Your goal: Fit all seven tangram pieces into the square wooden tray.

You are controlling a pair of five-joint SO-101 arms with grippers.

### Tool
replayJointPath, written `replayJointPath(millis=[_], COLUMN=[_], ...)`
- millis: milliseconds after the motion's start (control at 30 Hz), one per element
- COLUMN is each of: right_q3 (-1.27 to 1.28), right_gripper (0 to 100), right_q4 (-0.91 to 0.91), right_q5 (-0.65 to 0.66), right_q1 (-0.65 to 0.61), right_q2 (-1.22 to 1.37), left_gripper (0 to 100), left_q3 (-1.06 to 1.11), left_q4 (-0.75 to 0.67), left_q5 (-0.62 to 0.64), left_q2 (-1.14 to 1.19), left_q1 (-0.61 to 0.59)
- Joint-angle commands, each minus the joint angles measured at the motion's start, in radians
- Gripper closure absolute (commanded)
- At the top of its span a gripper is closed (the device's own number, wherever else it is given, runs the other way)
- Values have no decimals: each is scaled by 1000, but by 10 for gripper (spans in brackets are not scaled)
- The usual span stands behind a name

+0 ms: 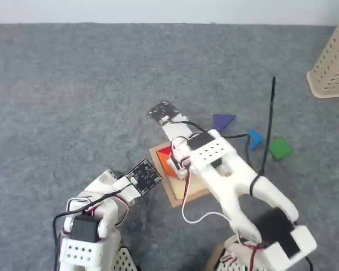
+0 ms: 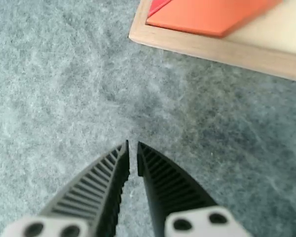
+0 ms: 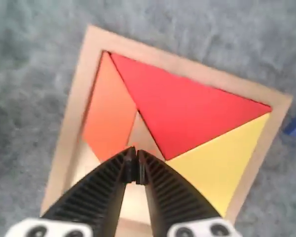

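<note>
- 2 pincers, both empty: the left pincer (image 2: 132, 144) sits pinched shut over bare desk (image 2: 64, 74), just beside the wooden tray (image 2: 212, 51).
- 4 pieces are already in the tray: orange piece (image 3: 106, 118), red triangle (image 3: 182, 111), yellow piece (image 3: 222, 168), small tan triangle.
- The right pincer (image 3: 136, 150) hangs closed over the tray's open gap.
- The purple triangle (image 1: 223, 120), blue triangle (image 1: 254, 137) and green square (image 1: 279, 148) lie loose to the right of the tray, so the right arm looks nearer.

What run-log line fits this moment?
in tray: red piece, orange piece, yellow piece, small tan piece | on carpet: purple piece, blue piece, green piece | right gripper shut over tray | left gripper shut over carpet
</note>
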Motion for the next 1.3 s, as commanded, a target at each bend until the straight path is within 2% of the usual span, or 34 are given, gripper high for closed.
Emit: replayJointPath(millis=[0, 167, 433, 700, 800, 900, 1067, 1167, 1267], right_q3=[-25, -100, -175, -207, -204, -199, -198, -198, -199], right_gripper=[989, 989, 989, 988, 987, 987, 987, 940, 860], right_q4=[-15, -4, 27, 171, 257, 325, 374, 360, 358], right_q5=[20, 29, 28, -23, -23, -21, -18, 80, 167], right_q1=[12, -24, -30, 12, 113, 266, 625, 811, 911], right_q2=[59, 177, 191, -15, -119, -203, -268, -237, -159], left_gripper=[973, 973, 973, 973, 973, 973, 973, 973, 973], left_q3=[-10, -10, -10, -10, -10, -10, -10, -10, -10], left_q4=[5, 5, 5, 5, 5, 5, 5, 5, 5], left_q5=[-11, -11, -11, -11, -11, -11, -11, -11, -11], left_q2=[-17, -17, -17, -17, -17, -17, -17, -17, -17], left_q1=[-3, -3, -3, -3, -3, -3, -3, -3, -3])
